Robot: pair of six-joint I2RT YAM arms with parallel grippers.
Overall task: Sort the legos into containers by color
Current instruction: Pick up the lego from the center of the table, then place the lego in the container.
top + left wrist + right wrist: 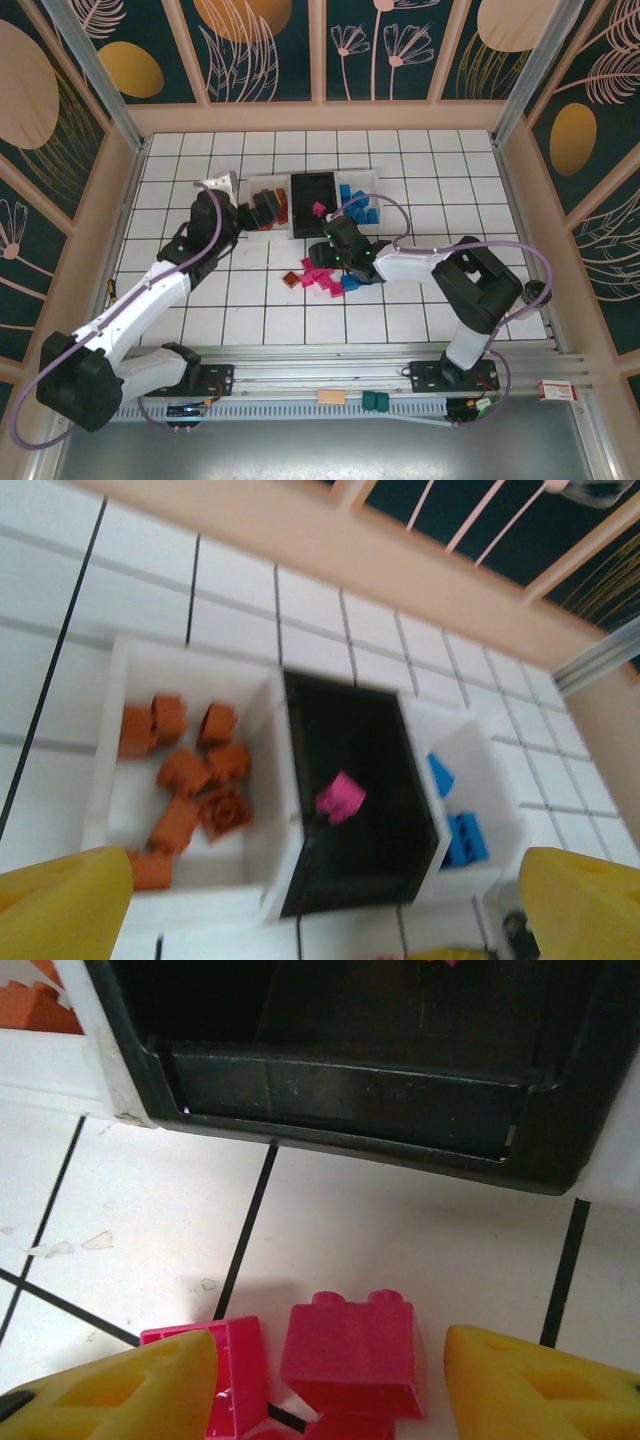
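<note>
In three bins (375, 740), eight orange bricks (183, 770), one magenta brick (340, 796); left jaws, right jaws wide apart.

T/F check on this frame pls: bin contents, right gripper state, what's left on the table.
1. The black bin holds a single magenta brick. True.
2. The orange bricks and blue bricks share a bin. False: orange in one white bin, blue in the other white bin.
3. The right gripper is shut on a brick. False: it is open, fingers either side of a loose magenta brick on the table.
4. More magenta bricks lie on the table. True.
</note>
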